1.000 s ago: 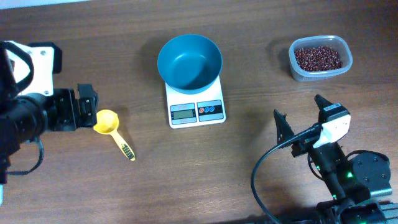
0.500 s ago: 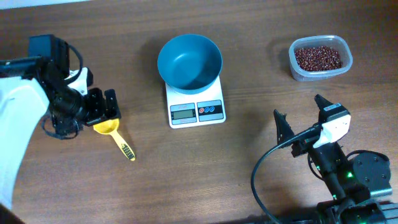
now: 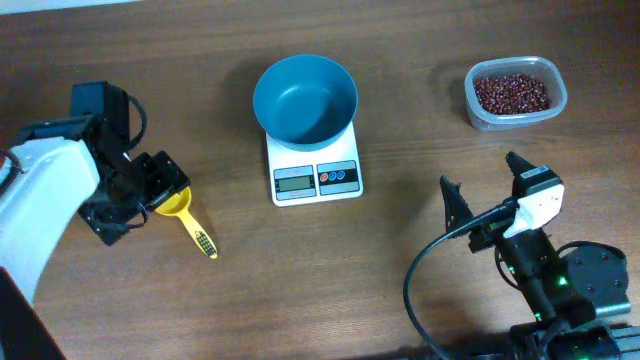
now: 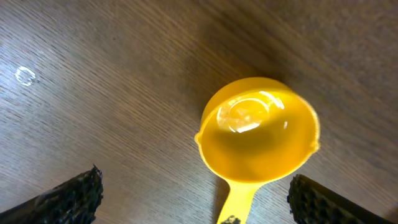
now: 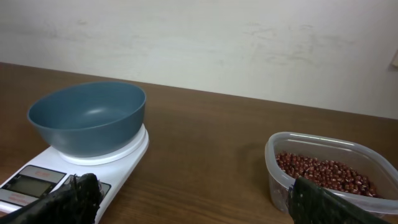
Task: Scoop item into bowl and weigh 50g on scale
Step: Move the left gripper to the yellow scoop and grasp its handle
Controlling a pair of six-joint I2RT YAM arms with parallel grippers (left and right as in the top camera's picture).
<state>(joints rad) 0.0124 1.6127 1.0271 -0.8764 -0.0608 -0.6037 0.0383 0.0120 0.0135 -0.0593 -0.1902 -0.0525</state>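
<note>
Overhead, the red-brown beans (image 3: 511, 92) all lie in the clear tub (image 3: 516, 122) at the far right of the counter (image 3: 420, 50). None show in the teal bowl (image 3: 305, 100), which stands empty on the white scale (image 3: 316, 180) in the middle, so I'd say no weighing has begun.

Over on the left lies a yellow scoop (image 3: 172, 204), with its cup toward the arm and its handle running off to the near right. The left tool (image 3: 163, 182) hangs right over the cup with its fingers spread, holding nothing. From the left wrist camera the cup sits between the two dark fingertips (image 4: 68, 199), with bare wood on either side. The right tool (image 3: 479, 172) waits at the near right, also spread and empty, well apart from the tub.

The job in hand looks like picking up the scoop. A round cup is a poor thing to pinch. I'd slide back along to the handle, line the fingers up across its narrow width, come down low and press together there. The cup should be kept level and pointing away from the wrist, so it can dip into the tub cleanly afterwards.
</note>
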